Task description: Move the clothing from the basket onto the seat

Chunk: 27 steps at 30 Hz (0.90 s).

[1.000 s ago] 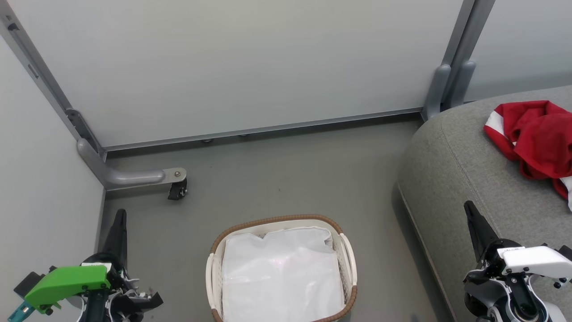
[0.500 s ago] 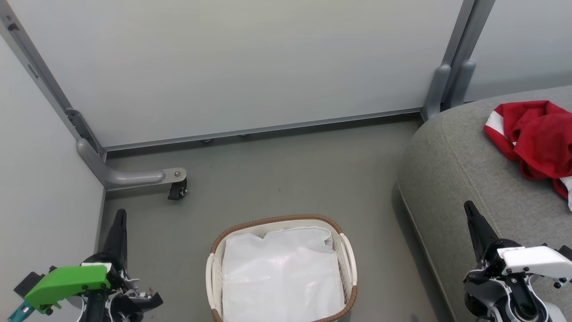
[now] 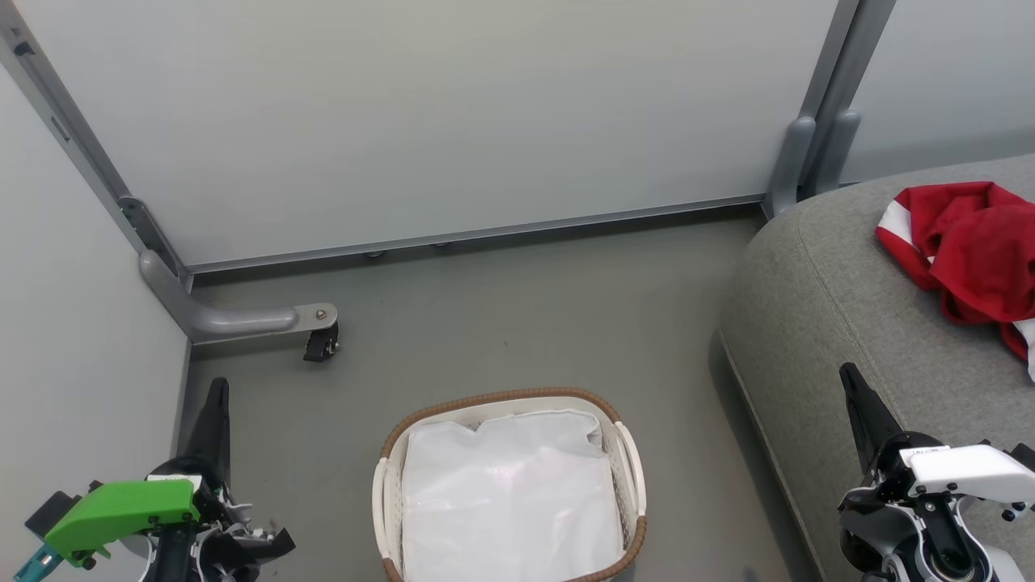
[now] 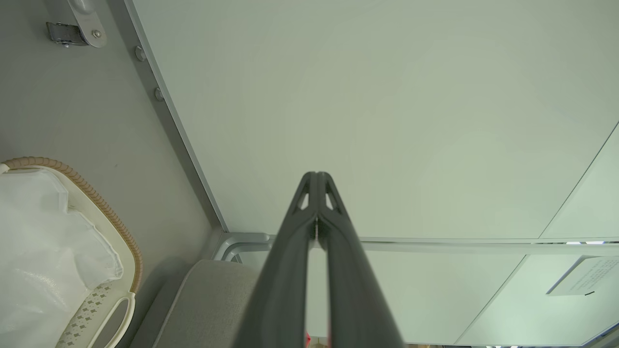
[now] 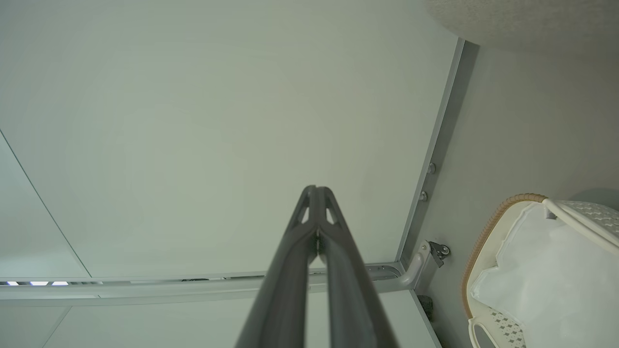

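- Two claws sit nearest me, my left gripper and my right gripper, both pinched tight with tips touching.
- Between them on the floor, the basket holds a white liner.
- Farther right, I see the clothing lying bunched on the seat.

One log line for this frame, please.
clothing: on seat | basket: white liner, no red seen | left end effector: shut, empty | right end effector: shut, empty | task: looks done
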### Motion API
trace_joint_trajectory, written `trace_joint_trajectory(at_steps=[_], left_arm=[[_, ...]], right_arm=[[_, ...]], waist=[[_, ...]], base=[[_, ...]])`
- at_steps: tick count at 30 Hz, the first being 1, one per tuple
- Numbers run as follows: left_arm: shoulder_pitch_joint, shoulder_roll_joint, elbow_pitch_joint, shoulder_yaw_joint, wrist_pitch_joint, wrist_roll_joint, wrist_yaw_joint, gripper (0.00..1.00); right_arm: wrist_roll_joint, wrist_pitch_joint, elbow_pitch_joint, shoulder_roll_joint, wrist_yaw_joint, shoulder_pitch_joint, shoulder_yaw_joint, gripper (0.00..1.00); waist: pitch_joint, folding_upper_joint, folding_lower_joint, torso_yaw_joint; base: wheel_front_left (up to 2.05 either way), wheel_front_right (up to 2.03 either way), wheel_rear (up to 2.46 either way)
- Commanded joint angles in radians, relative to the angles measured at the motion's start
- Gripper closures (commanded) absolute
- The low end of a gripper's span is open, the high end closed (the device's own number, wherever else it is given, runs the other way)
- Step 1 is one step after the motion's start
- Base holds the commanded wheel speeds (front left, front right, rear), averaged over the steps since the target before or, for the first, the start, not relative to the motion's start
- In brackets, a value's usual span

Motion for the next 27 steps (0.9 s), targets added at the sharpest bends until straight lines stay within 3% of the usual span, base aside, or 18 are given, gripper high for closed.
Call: trace_joint_trajectory(at_steps=[1, 27], left_arm=[[-0.012, 0.005, -0.002, 0.002, 0.003, -0.004, -0.004, 1.00], [-0.012, 0.006, -0.002, 0.002, 0.003, -0.004, -0.004, 1.00]], right_arm=[[0.004, 0.003, -0.003, -0.006, 0.000, -0.008, -0.002, 1.00], [0.004, 0.003, -0.003, -0.006, 0.000, -0.008, -0.002, 1.00]], waist=[[0.000, 0.0000, 0.0000, 0.000], [0.000, 0.0000, 0.0000, 0.000]], base=[[0.00, 0.00, 0.00], [0.00, 0.00, 0.00]])
